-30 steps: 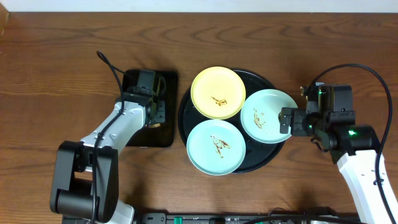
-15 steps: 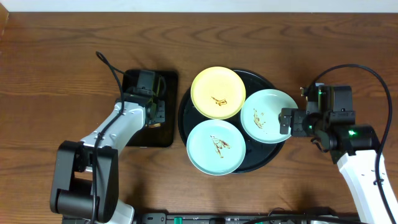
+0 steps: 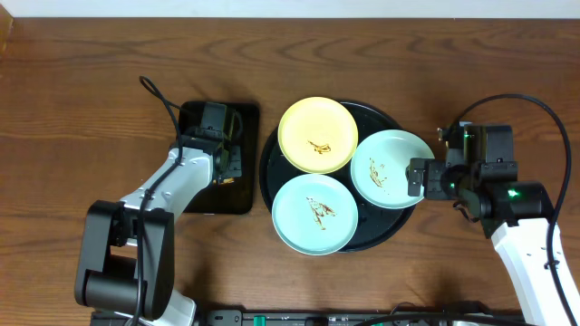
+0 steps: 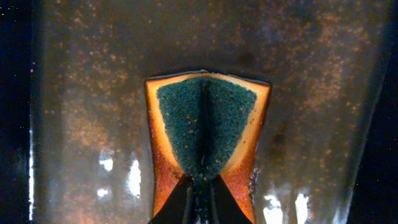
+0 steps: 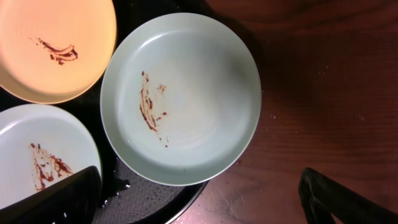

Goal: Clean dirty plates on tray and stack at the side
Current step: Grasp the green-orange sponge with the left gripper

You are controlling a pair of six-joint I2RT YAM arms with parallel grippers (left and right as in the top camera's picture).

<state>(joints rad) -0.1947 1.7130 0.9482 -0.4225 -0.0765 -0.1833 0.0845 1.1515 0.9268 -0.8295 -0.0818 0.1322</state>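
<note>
Three smeared plates lie on the round black tray [image 3: 373,225]: a pale yellow plate [image 3: 317,134] at the back, a mint-blue plate [image 3: 314,214] at the front, and a second mint-blue plate [image 3: 390,168] overhanging the right rim. My left gripper [image 3: 222,172] is down in the rectangular tray, shut on an orange sponge [image 4: 208,118] with a green face that is pinched into a fold. My right gripper [image 5: 199,180] stands open over the right edge of the overhanging plate [image 5: 186,93], one finger over the plate, the other over the wood.
The small rectangular black tray [image 3: 201,201] sits left of the round tray, and its floor [image 4: 93,93] looks wet. Dark wood tabletop [image 3: 471,72] surrounds both trays. A cable loops from each arm.
The left gripper has closed on the sponge in the rectangular tray. The right arm and the plates have not moved.
</note>
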